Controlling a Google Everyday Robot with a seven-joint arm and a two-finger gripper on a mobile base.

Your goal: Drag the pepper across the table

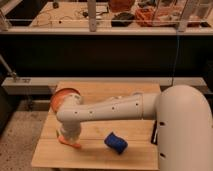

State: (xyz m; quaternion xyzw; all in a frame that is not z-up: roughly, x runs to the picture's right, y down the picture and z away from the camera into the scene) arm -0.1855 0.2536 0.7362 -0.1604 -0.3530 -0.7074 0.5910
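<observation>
An orange pepper [68, 142] lies on the wooden table [100, 152] near its front left, partly hidden under the end of my white arm. My gripper [70, 134] points down right over the pepper at the end of the arm, which reaches in from the right. The arm's wrist covers most of the gripper.
A blue crumpled object [115, 142] lies on the table right of the pepper. An orange bowl [62, 98] sits at the back left of the table, partly behind the arm. A dark counter and railing stand behind the table. The floor lies to the left.
</observation>
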